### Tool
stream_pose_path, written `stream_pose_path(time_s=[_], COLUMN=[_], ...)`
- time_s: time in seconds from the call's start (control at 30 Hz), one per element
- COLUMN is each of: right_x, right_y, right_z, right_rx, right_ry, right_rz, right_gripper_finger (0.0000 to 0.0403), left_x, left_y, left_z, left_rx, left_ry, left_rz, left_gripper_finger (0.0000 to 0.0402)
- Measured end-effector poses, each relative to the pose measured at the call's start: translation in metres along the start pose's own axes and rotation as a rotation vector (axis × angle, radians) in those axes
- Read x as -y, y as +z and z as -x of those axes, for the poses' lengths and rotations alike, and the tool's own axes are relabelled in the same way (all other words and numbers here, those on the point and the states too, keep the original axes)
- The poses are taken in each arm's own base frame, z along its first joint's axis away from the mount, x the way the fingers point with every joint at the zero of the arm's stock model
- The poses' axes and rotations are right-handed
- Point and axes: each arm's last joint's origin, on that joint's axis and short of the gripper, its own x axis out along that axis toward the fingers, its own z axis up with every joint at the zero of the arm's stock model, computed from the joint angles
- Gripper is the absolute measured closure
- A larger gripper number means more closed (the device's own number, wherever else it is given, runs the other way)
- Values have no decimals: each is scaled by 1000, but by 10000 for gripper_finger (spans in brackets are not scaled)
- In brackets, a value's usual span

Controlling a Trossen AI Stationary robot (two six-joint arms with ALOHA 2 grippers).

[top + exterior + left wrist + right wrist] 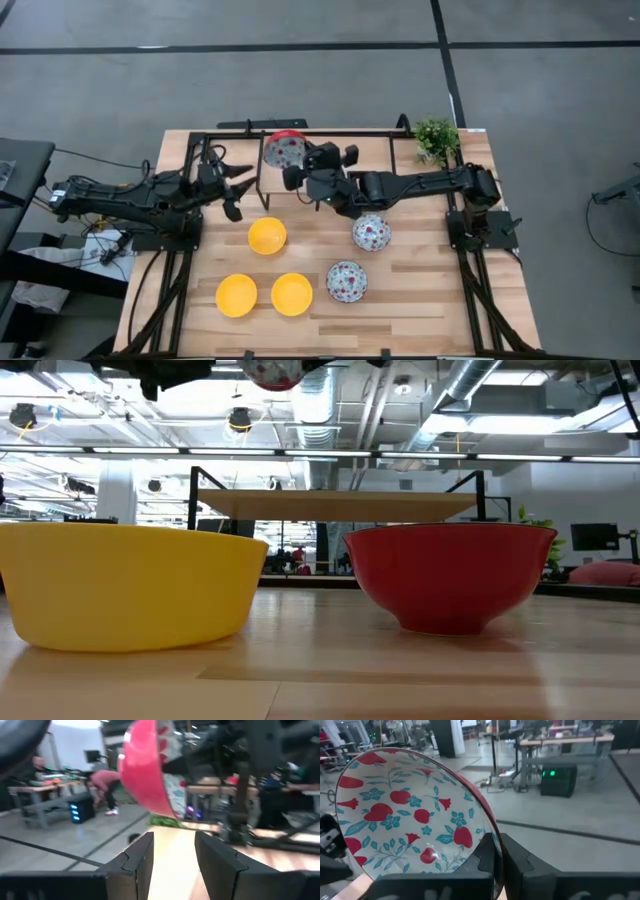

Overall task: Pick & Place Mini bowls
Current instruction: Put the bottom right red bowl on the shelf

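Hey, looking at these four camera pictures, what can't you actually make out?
- Low view: the glossy yellow bowl is cut off by the left edge; the other bowls on the table are hidden behind it and the red-sided bowl.
- Left wrist view: the lifted floral bowl is motion-blurred.
- Right wrist view: most of the table out of frame.

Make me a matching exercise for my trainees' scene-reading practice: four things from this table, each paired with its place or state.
Things:
1. right gripper
2. left gripper
3. potted plant
4. three yellow bowls

Places or states:
A. on the table's far right corner
B. open, holding nothing
C. resting on the table
D. shut on the rim of a raised floral bowl

Pairs: 1-D, 2-B, 3-A, 4-C
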Motion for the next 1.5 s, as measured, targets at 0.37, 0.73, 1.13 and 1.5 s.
stream_pose_path(time_s=[0.37,0.73,1.13,1.5], right_x=[-26,-26,-29,-44], right_y=[-21,-15,-14,-30], right_z=[-18,-16,-11,-9], right_rx=[106,123,130,151], right_ry=[-65,-57,-36,-17], right_rz=[70,36,4,-5], right_gripper_finger=[403,403,403,403], left_x=[-2,-3,1,-1], left_y=[6,8,8,6], left_z=[-3,-4,-12,-20], left_rx=[52,70,98,103], left_ry=[108,165,154,193], left_rz=[-3,13,28,28], left_gripper_finger=[259,259,259,264])
